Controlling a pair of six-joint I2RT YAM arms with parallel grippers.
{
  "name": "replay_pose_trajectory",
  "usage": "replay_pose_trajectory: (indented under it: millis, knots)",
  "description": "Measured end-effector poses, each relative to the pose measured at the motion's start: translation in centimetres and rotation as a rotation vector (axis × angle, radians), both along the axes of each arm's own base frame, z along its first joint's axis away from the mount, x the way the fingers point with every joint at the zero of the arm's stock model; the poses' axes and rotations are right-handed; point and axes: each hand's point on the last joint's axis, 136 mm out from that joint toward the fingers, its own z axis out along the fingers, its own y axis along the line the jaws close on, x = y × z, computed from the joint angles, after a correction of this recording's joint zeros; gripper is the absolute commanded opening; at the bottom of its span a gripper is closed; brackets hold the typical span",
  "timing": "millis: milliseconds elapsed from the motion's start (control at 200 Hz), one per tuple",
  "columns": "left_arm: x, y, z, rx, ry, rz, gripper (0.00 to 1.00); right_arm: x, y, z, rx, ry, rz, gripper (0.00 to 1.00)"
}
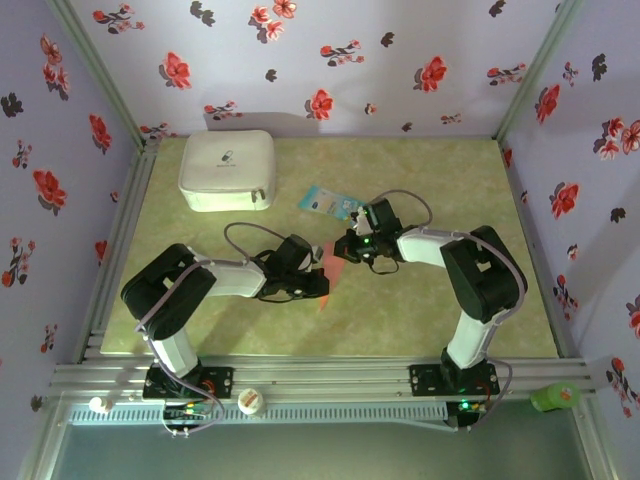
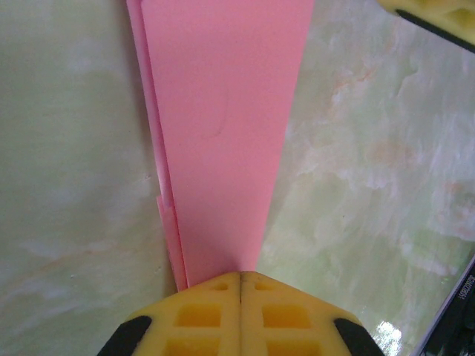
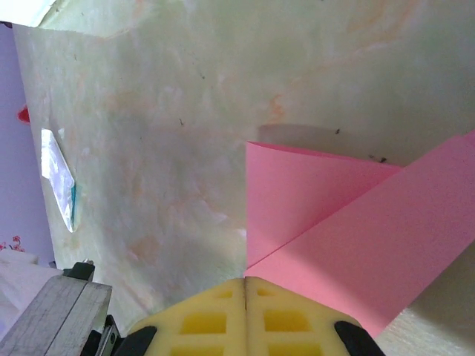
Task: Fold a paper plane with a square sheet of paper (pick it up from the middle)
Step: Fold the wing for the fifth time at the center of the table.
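The salmon-pink paper plane (image 1: 325, 287) is folded into a slim wedge and sits mid-table between both arms. In the left wrist view the paper plane (image 2: 223, 133) narrows down into my left gripper (image 2: 241, 274), whose yellow fingers are shut on its tip, with stacked layers showing along its left edge. The right wrist view has the paper plane (image 3: 349, 222) showing a diagonal folded flap, and its corner runs into the closed seam of my right gripper (image 3: 245, 279). From above, the left gripper (image 1: 322, 272) and the right gripper (image 1: 345, 248) almost touch.
A white zip case (image 1: 228, 170) stands at the back left of the green table. The light-blue printed packet (image 1: 328, 202) lies just behind the grippers, and in the right wrist view the packet (image 3: 59, 178) is at the left. Floral walls enclose the table.
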Motion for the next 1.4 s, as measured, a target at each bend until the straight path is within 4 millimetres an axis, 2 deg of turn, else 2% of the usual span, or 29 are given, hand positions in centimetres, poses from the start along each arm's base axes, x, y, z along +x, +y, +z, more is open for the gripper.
replay_pose_trajectory:
  millis: [135,285,610,690,835,1080,1230,1400]
  knots:
    - [0.0,0.0,0.0,-0.003,0.001,0.004,0.0,-0.1,0.2,-0.7,0.009,0.014,0.003,0.04]
    - [0.0,0.0,0.0,-0.008,-0.001,0.005,0.0,-0.7,-0.3,-3.1,-0.032,0.066,0.01,0.04]
    - [-0.1,0.0,0.2,-0.02,0.003,0.019,0.0,-0.5,-0.4,-3.1,-0.04,0.049,0.017,0.02]
    - [-0.2,0.1,0.3,-0.02,0.012,0.028,0.07,-0.5,-0.4,-3.1,-0.04,0.049,0.017,0.02]
    - [-0.2,0.1,1.4,-0.042,0.02,0.052,0.09,-0.5,-0.4,-3.1,-0.039,0.051,0.015,0.02]
    - [0.9,-2.1,3.2,-0.108,0.004,0.035,0.1,-0.5,-0.4,-3.1,-0.038,0.055,0.011,0.02]
    - [1.4,-2.9,2.2,-0.096,0.023,0.029,0.11,-0.5,-0.4,-3.1,-0.038,0.056,0.01,0.02]
    - [1.0,-2.6,0.3,-0.049,0.064,0.028,0.1,-0.5,-0.5,-3.1,-0.039,0.056,0.009,0.02]
